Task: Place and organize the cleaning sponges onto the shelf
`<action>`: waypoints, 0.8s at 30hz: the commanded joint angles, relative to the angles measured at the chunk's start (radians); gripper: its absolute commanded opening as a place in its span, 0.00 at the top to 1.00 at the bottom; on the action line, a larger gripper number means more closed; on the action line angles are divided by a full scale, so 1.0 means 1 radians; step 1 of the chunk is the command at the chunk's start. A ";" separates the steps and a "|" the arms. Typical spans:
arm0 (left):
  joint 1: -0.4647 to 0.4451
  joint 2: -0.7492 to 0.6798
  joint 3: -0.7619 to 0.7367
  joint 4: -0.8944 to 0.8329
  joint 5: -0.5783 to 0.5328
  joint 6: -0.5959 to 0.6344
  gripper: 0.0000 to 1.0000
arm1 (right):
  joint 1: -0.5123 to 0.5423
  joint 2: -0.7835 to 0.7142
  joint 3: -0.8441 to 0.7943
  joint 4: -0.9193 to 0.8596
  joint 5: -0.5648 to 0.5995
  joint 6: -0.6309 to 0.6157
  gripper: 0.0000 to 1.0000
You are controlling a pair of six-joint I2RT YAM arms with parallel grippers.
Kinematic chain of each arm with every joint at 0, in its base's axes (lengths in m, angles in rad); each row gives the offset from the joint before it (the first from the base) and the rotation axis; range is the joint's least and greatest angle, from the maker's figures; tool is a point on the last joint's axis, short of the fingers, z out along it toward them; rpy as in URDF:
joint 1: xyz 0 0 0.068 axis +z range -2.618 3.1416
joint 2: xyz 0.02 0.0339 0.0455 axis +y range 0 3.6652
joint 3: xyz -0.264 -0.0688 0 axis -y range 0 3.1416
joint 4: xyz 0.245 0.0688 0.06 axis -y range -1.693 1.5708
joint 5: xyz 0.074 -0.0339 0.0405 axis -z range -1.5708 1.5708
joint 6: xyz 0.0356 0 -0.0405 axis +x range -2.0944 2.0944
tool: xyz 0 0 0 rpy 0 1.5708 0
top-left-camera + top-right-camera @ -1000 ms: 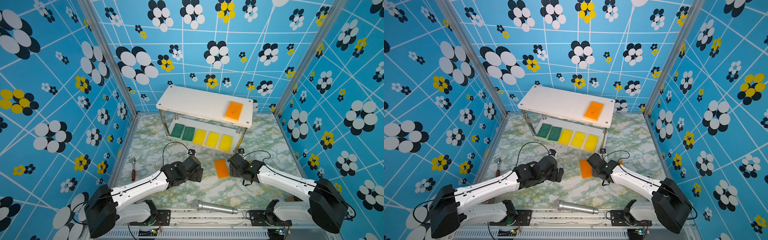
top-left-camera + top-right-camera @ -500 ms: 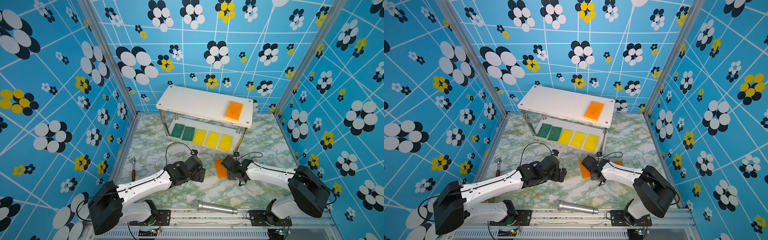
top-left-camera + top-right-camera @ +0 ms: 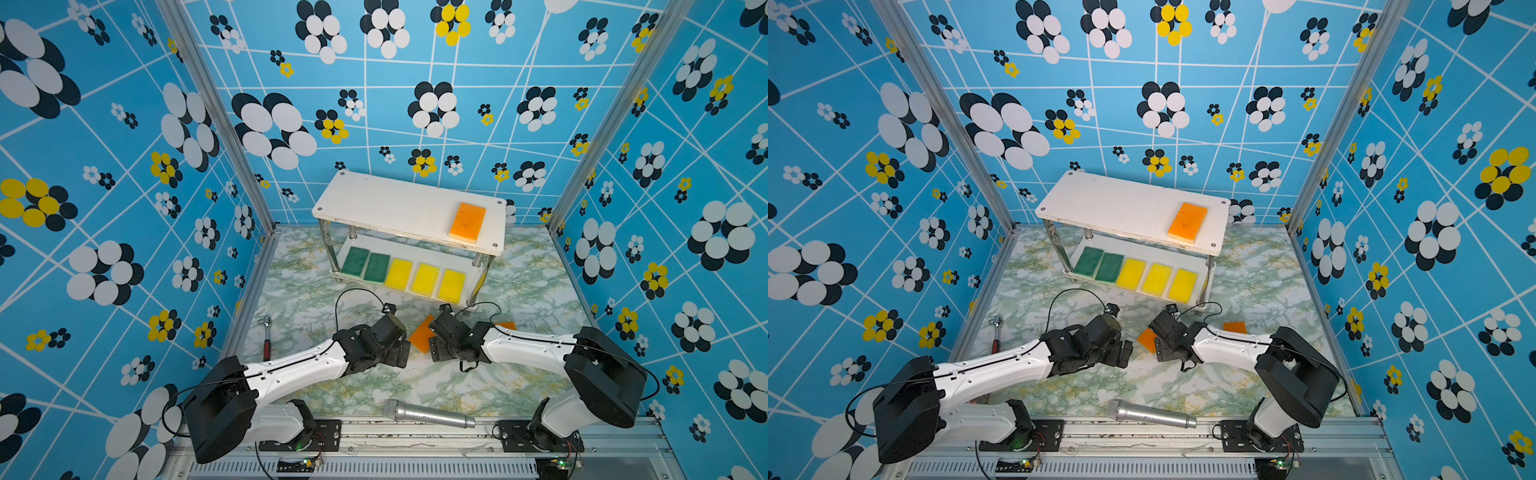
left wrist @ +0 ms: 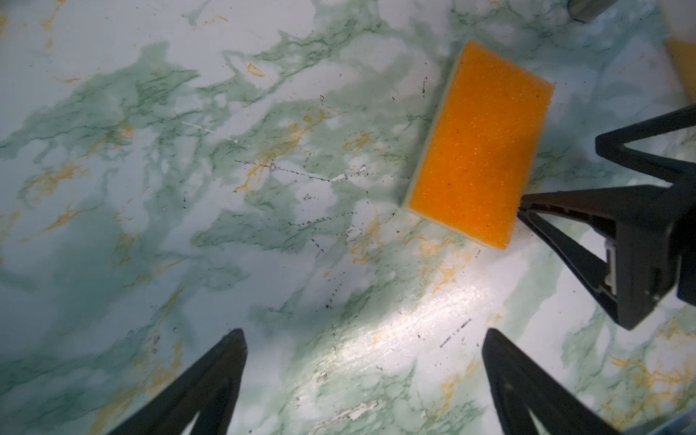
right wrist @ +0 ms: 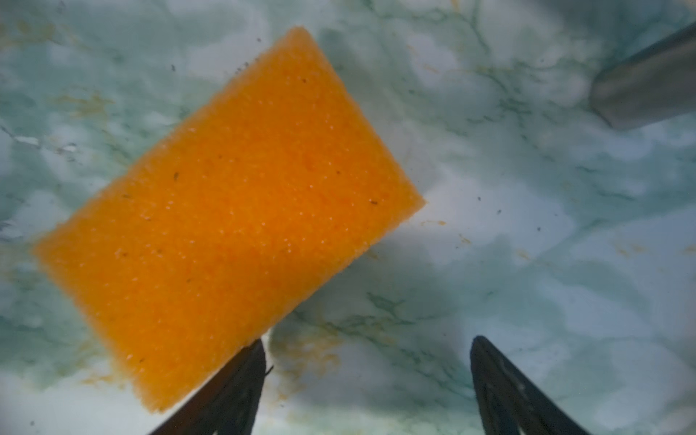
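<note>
On the green-veined marble counter a flat orange foam sponge is seen just beside the released right claw; the left claw is spread too. Pickup is judged underway: straddling and clenching are required next.

In both top views the right arm covers most of 1 orange sponge; the right gripper hides 1 end of another orange sponge. In the right wrist view, a blurred grey metal thing is cut off by the edge.
</note>
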 commanded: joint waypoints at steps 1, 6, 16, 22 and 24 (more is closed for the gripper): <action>-0.006 0.006 -0.017 0.062 0.030 0.048 0.01 | 0.000 -0.083 -0.039 0.021 0.001 -0.029 0.12; -0.012 0.013 -0.038 0.176 0.105 0.130 0.01 | -0.037 -0.223 -0.084 -0.040 0.024 -0.029 0.11; -0.049 0.163 0.079 0.203 0.200 0.339 0.01 | -0.206 -0.480 -0.140 -0.112 -0.070 -0.038 0.10; -0.062 0.229 0.116 0.195 0.181 0.396 0.01 | -0.236 -0.538 -0.152 -0.156 -0.059 -0.004 0.10; -0.062 0.251 0.119 0.206 0.169 0.398 0.01 | -0.243 -0.547 -0.166 -0.150 -0.063 0.009 0.10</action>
